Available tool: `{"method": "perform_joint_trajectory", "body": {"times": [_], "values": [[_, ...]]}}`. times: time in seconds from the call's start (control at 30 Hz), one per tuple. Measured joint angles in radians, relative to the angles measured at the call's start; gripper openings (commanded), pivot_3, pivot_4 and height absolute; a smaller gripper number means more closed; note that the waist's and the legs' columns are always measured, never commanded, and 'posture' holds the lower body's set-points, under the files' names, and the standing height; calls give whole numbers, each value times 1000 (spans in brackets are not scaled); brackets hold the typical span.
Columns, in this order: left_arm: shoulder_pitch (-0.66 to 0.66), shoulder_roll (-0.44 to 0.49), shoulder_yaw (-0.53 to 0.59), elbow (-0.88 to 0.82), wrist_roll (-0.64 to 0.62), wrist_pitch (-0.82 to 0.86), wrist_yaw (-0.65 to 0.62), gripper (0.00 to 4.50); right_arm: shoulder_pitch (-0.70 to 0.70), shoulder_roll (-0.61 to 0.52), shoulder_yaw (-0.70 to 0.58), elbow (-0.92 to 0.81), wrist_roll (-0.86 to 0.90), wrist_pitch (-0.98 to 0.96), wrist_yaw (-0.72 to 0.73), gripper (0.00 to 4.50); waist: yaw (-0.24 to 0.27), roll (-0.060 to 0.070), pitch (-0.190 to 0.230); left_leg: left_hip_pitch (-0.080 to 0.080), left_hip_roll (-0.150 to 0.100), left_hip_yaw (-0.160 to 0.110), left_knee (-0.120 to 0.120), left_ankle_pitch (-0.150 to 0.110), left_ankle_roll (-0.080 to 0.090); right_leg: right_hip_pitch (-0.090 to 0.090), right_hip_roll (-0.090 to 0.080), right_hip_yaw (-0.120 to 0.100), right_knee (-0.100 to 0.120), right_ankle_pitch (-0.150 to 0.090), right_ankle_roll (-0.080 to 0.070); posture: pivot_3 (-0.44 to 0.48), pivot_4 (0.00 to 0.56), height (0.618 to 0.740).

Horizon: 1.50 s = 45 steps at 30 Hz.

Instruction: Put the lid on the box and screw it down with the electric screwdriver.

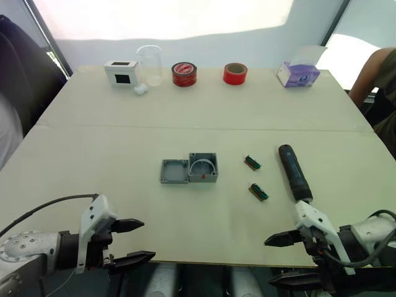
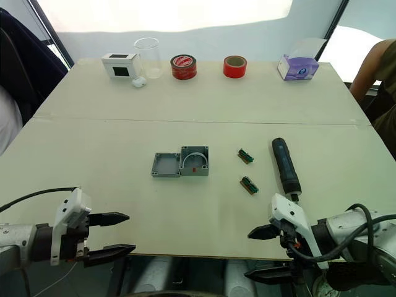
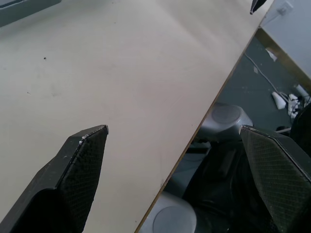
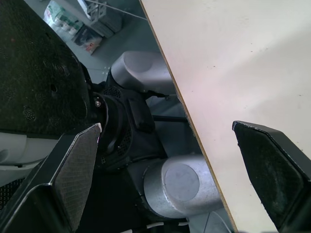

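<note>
Both grippers, left point(image 1: 129, 240) and right point(image 1: 286, 258), gape empty at the lower frame edge. The screwdriver point(image 1: 293, 171) lies just above the right one, long axis up-frame. Lid point(image 1: 174, 171) touches box point(image 1: 203, 167) at centre.

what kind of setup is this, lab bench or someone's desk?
Looks like a lab or workshop test bench, probably staged for assembly trials: a plain table with a grey box and lid, an electric screwdriver, two small circuit boards, and tape rolls along the far edge.
</note>
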Motion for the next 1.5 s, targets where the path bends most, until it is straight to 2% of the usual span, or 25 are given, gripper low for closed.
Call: {"method": "perform_joint_trajectory", "body": {"times": [0.37, 0.67, 0.8, 0.83, 0.87, 0.9, 0.93, 0.97, 1.0, 1.03, 1.13, 1.2, 1.33, 1.5], "values": [[-5, 7, 0, 7, -4, 7, -1, 4435, 34, 19, 0, 8, -45, -45, 16, 4500, -1, 0, 0, 0, 0, 0, 0, 0, 0, 0, 0, 0, 0, 0, 0, 0, 150, 740], [-45, 8, 0, 32, -1, 9, 14, 4435, -102, 68, 12, 45, 22, 12, -54, 4500, -1, 0, 0, 0, 0, 0, 0, 0, 0, 0, 0, 0, 0, 0, 0, 0, 150, 740], [-156, 19, 2, 75, 3, 18, 66, 4435, -228, 99, 23, 81, 137, 126, -166, 4500, -1, 0, 0, 0, 0, -1, 1, 0, 0, 0, 0, 0, 1, 0, 0, 0, 150, 740], [-218, 65, -18, 103, -2, 44, 63, 4435, -277, 121, 34, 106, 176, 152, -209, 4500, 1, -4, 1, 1, 0, -2, 1, 0, -1, 0, 1, 0, 3, 0, 0, 0, 150, 740], [-363, 172, -40, 156, -6, 81, 55, 4435, -389, 178, 41, 136, 254, 168, -291, 4500, 1, -7, 3, -2, 2, -6, 2, 3, -4, -3, 3, -4, 2, 2, -4, 0, 150, 740], [-434, 214, -52, 185, -7, 95, 42, 4435, -428, 192, 40, 140, 289, 172, -327, 4500, 2, -7, 3, -2, 1, -5, 1, 3, -5, -2, 4, -4, 3, 3, -4, 0, 150, 740], [-592, 282, -93, 235, 3, 98, 10, 4435, -490, 229, 38, 141, 337, 171, -395, 4500, 2, -7, 3, 0, 1, -5, 1, 3, -5, -1, 4, -3, 2, 3, -4, 0, 150, 740], [-719, 304, -144, 264, 35, 78, -23, 4435, -524, 257, 41, 133, 353, 164, -440, 4500, 0, -6, 2, 0, 0, -3, -1, 3, -4, -1, 4, -4, 1, 3, -4, 0, 150, 740], [-775, 307, -181, 278, 54, 65, -39, 4435, -540, 268, 51, 132, 356, 162, -459, 4500, -1, -4, 2, 0, -2, -2, -3, 2, -3, 0, 3, -3, 1, 3, -4, 0, 150, 740], [-882, 299, -279, 311, 107, 44, -72, 4435, -559, 291, 64, 131, 350, 156, -492, 4500, -2, -3, 2, 0, -3, -1, -2, 1, -1, -1, 3, -2, 2, 3, -3, 0, 150, 740], [-1158, 194, -560, 430, 258, 14, -184, 4435, -622, 319, 118, 117, 308, 149, -572, 4500, -3, -4, 3, -2, -3, 0, -1, 2, -1, -3, 4, -2, 3, 5, 1, 0, 150, 740], [-1278, 133, -686, 485, 326, 3, -260, 4435, -644, 313, 145, 109, 280, 153, -602, 4500, -5, -5, 3, -2, -3, 0, 0, 2, -1, -3, 4, -2, 4, 5, 2, 0, 150, 740], [-1438, 2, -884, 598, 475, -53, -378, 4435, -659, 272, 206, 65, 256, 189, -623, 4500, -6, -5, 3, -2, -2, 0, 2, 1, 1, -2, 5, -2, 5, 3, 5, 0, 150, 740], [-1493, -131, -1024, 725, 612, -111, -441, 4435, -615, 243, 234, -4, 256, 220, -651, 4500, -7, -5, 3, -2, -1, 0, 3, 1, 1, -3, 5, -2, 7, 3, 5, 0, 150, 740]]}}
